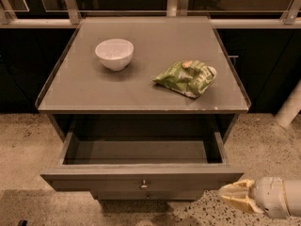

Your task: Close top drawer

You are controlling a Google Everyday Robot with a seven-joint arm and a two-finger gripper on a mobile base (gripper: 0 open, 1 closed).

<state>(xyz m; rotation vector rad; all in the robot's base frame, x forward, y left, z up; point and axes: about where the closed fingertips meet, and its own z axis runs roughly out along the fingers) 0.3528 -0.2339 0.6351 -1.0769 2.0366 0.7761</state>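
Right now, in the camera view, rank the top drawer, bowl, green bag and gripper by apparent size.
1. top drawer, pulled open.
2. green bag and gripper at lower right: similar; the gripper is nearer the camera and cut off, so unranked.
3. white bowl.

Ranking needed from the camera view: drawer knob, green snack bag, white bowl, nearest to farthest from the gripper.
From the gripper at lower right:
1. drawer knob, front centre, left of it
2. green snack bag, tabletop right
3. white bowl, tabletop back left

Pincer (pixel 229 195) near open top drawer (pixel 94 181), lower right
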